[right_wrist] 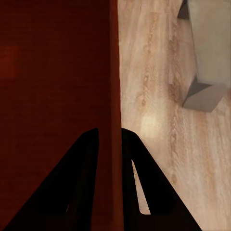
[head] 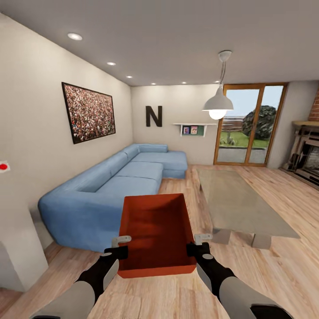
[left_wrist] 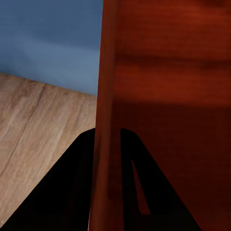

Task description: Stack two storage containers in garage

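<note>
I hold one storage container (head: 157, 235) at lower centre, left gripper (head: 120, 246) and right gripper (head: 197, 244) each clenched on a side wall. Risk: thin-wall pinches could slip if I turn sharply near the sofa (head: 110, 186) or glass coffee table (head: 239, 201).

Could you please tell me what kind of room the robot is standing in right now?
A living room, by the look of it: a blue corner sofa along the wall, a glass coffee table on the light wood plank floor, and a brick fireplace beside the glazed patio door.

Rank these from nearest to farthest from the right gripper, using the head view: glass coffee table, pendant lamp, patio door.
1. Glass coffee table, just ahead on the right gripper's side.
2. Pendant lamp, hanging above the table's far end.
3. Patio door, in the far wall.
</note>
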Controlling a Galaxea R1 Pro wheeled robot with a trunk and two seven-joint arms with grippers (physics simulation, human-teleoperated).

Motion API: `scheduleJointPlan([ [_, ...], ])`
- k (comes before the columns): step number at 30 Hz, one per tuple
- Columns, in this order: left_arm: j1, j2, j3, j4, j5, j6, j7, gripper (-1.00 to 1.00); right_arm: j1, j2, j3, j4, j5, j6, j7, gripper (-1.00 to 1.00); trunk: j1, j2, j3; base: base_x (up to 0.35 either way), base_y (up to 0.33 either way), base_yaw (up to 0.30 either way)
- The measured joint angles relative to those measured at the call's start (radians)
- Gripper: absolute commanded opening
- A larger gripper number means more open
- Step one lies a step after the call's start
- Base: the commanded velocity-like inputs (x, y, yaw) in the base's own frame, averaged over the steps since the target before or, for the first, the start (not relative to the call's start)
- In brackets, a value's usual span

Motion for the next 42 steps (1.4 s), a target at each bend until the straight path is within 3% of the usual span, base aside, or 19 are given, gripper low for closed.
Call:
scheduleJointPlan([
  [42, 0.0, 0.0, -0.001, -0.002, 0.0, 0.001, 0.001, -1.0, 0.0, 0.0, -0.001, 0.0, 0.001, -0.001, 0.0, -1.0, 0.0, 0.0, 0.0, 0.0, 0.0, 0.268],
])
